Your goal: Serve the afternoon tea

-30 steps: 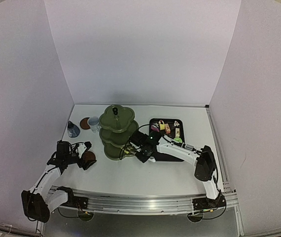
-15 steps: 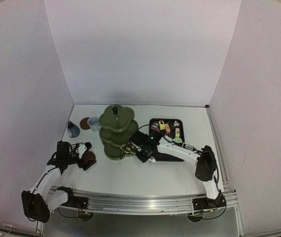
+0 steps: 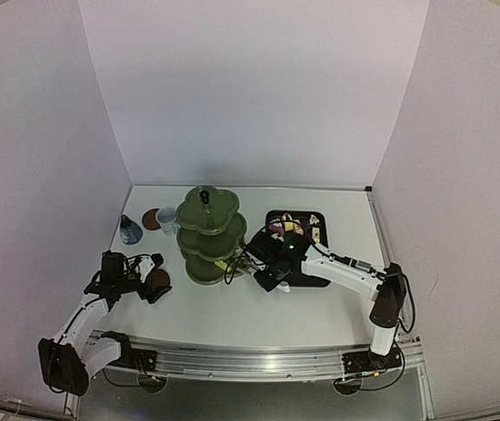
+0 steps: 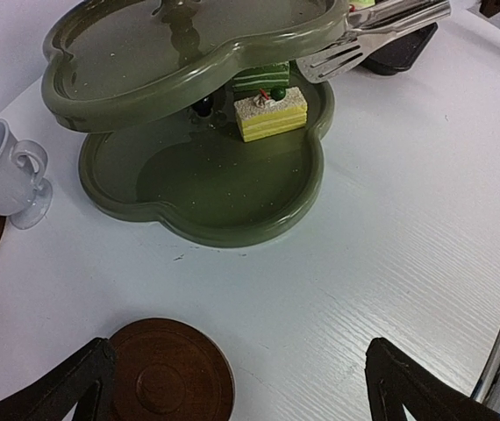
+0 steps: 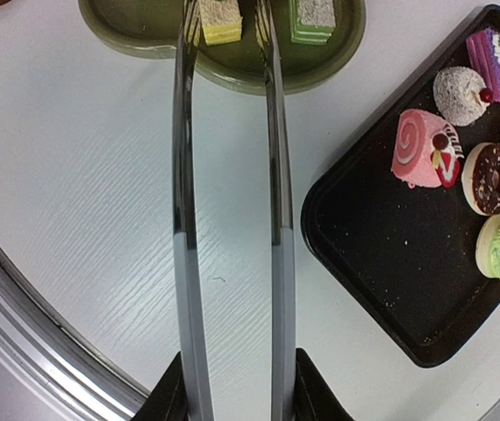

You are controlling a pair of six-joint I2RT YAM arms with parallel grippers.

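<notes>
Outward has swung the right elbow; right fingers clamp thin metal tongs reaching the olive-green three-tier scalloped stand beside a yellow cake and a green cake; left fingers gape wide above a brown round coaster.

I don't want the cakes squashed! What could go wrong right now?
First, the tongs held by the right gripper have their tips beside the yellow cake and green cake on the bottom tier of the stand; a sideways slip might topple them. Second, the tips are close to the middle tier's rim, so a careless lift could bump the stand.
</notes>
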